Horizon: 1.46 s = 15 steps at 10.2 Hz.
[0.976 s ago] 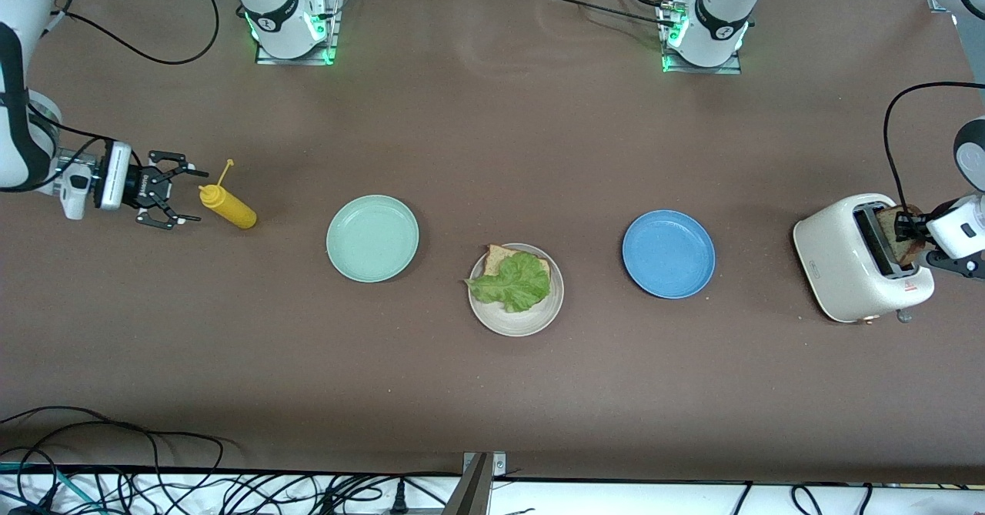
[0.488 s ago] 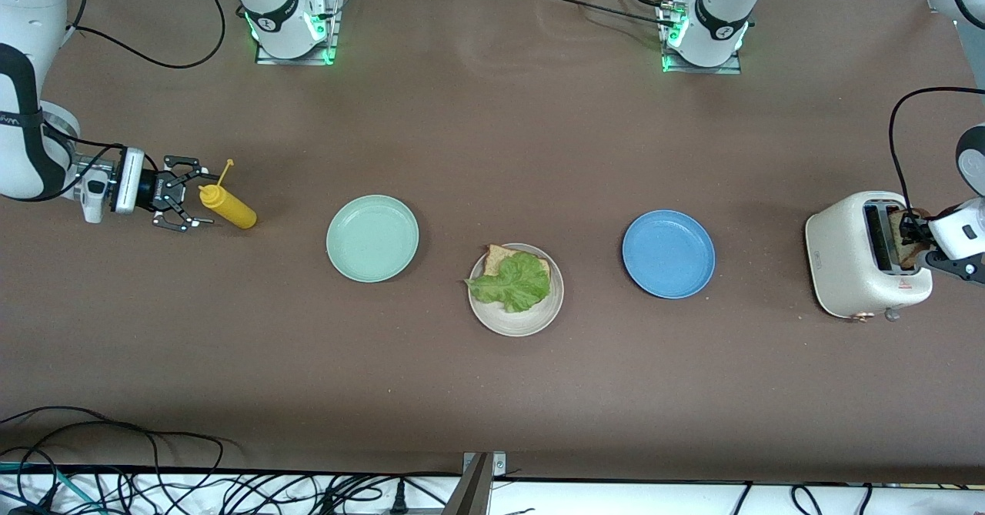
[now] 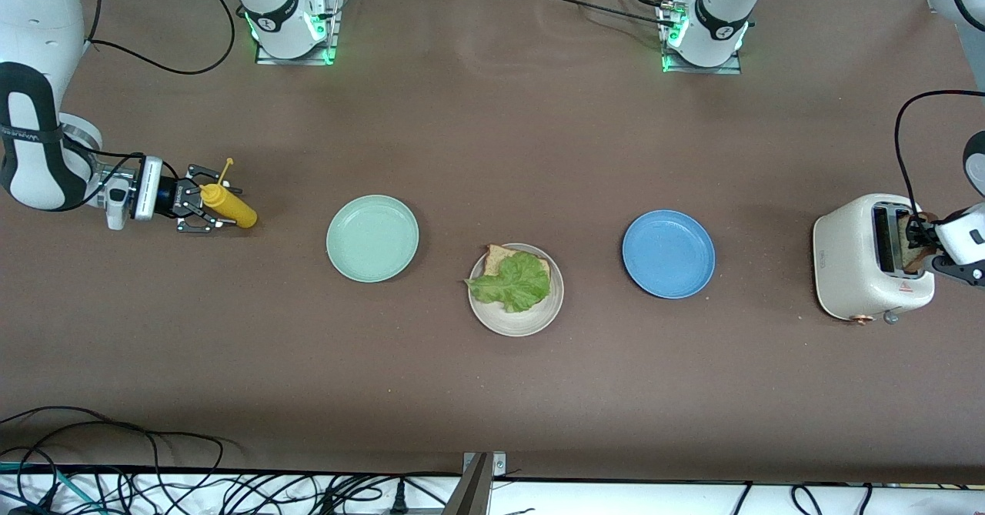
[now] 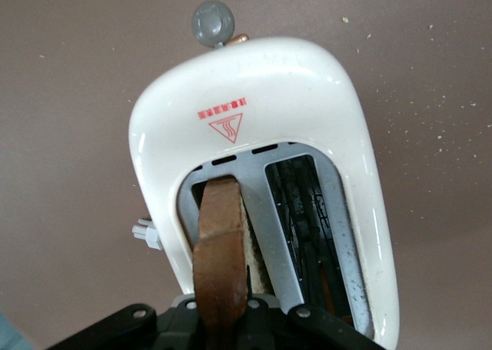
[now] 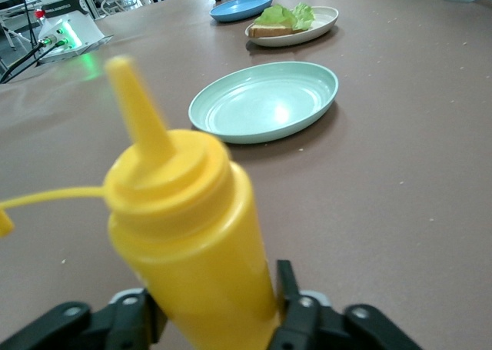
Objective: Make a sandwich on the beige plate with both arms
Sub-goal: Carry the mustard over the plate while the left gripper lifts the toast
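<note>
The beige plate (image 3: 531, 319) sits mid-table, holding one brown bread slice (image 3: 499, 254) with a green lettuce leaf (image 3: 514, 282) on top; the right wrist view shows the plate (image 5: 319, 28) far off. At the left arm's end, my left gripper (image 3: 917, 244) is shut on a second bread slice (image 4: 221, 242) that stands in a slot of the white toaster (image 3: 854, 269). At the right arm's end, my right gripper (image 3: 206, 209) has its fingers on both sides of a yellow squeeze bottle (image 5: 184, 227), closing on its body.
A mint-green plate (image 3: 372, 238) lies between the bottle and the beige plate. A blue plate (image 3: 668, 253) lies between the beige plate and the toaster. Cables hang along the table's near edge.
My right gripper slid up to the yellow bottle and began closing round it. The toaster, tilted earlier, has settled level and shifted slightly toward the left arm's end, with the left gripper still on the bread.
</note>
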Available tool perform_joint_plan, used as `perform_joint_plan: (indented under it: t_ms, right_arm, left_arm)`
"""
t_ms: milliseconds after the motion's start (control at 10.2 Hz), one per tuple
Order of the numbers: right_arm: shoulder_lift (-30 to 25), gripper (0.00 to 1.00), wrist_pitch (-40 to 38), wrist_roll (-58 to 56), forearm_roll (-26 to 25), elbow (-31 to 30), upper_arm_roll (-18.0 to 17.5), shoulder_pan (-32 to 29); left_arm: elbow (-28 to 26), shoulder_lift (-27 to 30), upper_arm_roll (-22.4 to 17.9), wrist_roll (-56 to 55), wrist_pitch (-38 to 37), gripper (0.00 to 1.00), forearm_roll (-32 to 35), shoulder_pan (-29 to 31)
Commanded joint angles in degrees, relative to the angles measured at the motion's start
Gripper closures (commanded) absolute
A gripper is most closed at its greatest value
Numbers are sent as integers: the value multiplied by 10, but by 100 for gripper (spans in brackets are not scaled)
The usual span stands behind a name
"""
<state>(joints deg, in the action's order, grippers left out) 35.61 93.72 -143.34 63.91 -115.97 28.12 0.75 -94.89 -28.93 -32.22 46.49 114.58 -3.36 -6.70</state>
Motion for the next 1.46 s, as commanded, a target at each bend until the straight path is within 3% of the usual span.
perform_joint_plan:
  t_ms: [0,390,488,976,1268,1366]
  right_arm:
    - [-6,100,-3,22,20,19,0,26]
    - [-67,100,78,200,-5,48,18,135]
    - [-84,100,115,254,-35,60,22,172]
    - [-99,100,212,626,-261,194,19,337]
    - [-68,100,252,833,-358,248,18,426]
    - [-50,100,258,893,-412,267,18,455]
  left_arm:
    - [58,-14,0,1,-38,95,5,5]
    - [121,-14,-4,1,-116,96,8,5]
    - [131,-13,-5,3,-129,96,10,7]
    - [188,-10,-6,5,-197,98,10,13]
    - [214,-8,-6,3,-220,100,6,12]
    - [215,-8,-5,2,-223,100,5,12]
